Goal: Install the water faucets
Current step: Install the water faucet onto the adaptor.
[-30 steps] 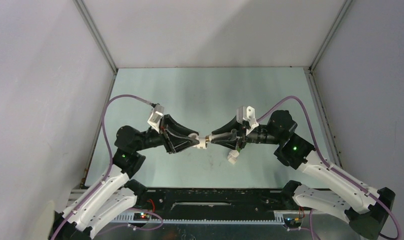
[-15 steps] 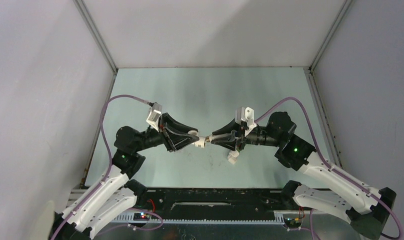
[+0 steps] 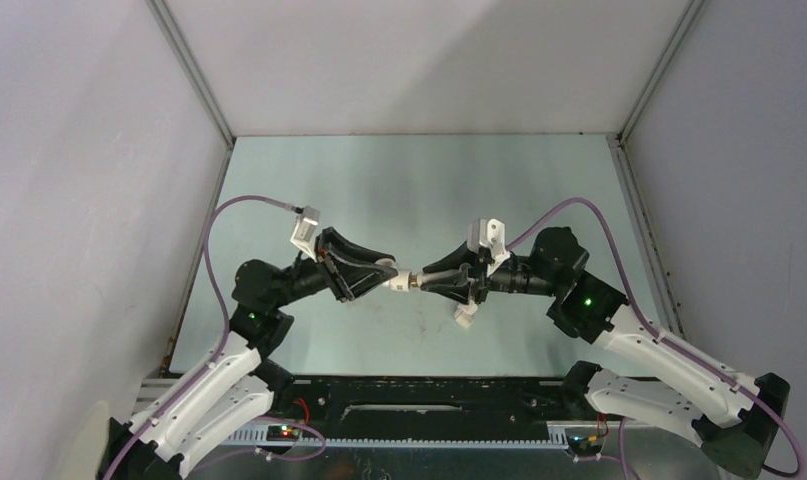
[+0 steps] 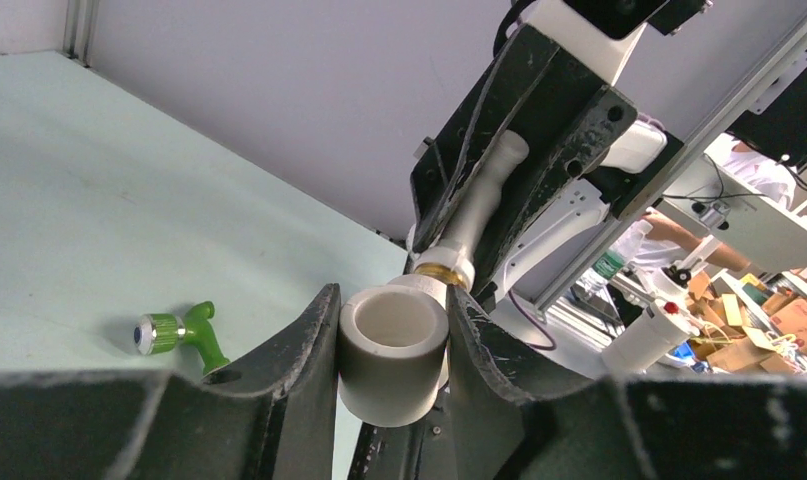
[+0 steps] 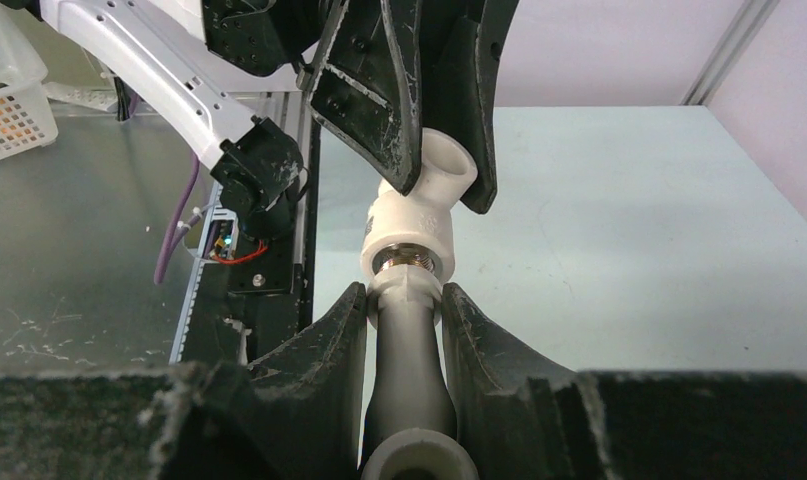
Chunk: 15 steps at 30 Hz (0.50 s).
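Above the table's middle my two grippers meet tip to tip. My left gripper (image 3: pixel 387 279) (image 4: pixel 391 300) is shut on a stubby white pipe fitting (image 4: pixel 391 350) (image 5: pixel 419 225). Opposite it, my right gripper (image 3: pixel 426 283) (image 5: pixel 404 295) is shut on the neck of the white faucet (image 5: pixel 409 370) (image 4: pixel 489 190). The faucet's brass threaded end (image 5: pixel 404 262) sits at the mouth of the fitting. Its knob is hidden. The green faucet (image 4: pixel 179 333) lies on its side on the table, seen only in the left wrist view.
The pale green table (image 3: pixel 399 190) is walled at the left, back and right. A small white piece (image 3: pixel 466 317) shows just under my right gripper; I cannot tell whether it rests on the table. A black rail (image 3: pixel 409 395) runs along the near edge.
My left wrist has turned slightly while the fitting and the white faucet stay joined at the same spot. Both grips are unchanged.
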Available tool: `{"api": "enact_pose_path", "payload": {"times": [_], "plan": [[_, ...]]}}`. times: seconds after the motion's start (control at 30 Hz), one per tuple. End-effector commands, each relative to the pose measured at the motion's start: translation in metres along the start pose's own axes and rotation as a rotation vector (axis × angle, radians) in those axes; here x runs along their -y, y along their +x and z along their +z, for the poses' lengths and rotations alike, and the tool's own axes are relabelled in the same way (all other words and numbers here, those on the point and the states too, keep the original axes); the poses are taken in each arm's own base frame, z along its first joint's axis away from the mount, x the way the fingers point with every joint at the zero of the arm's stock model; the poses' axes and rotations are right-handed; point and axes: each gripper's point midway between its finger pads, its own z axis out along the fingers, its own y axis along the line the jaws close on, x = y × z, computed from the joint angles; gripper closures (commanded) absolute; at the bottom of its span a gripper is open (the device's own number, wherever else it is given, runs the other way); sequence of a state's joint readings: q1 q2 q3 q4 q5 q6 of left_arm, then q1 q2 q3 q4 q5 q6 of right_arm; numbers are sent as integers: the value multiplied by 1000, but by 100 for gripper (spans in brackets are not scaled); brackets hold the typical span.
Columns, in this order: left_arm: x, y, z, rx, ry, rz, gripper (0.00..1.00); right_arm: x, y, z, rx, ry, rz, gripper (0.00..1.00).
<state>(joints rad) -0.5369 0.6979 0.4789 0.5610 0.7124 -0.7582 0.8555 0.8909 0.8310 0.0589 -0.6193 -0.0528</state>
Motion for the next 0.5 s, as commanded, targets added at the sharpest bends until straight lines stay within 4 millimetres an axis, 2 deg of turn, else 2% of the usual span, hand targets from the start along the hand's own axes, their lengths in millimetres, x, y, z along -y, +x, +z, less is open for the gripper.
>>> {"api": "enact_pose_path", "payload": {"times": [0.0,0.47], "plan": [[14,-19,2,81,49,26,100,3,-18,6,68,10,-32,100],[14,-17,1,95,60,4,100,12,-20,17,97,34,-31,100]]}}
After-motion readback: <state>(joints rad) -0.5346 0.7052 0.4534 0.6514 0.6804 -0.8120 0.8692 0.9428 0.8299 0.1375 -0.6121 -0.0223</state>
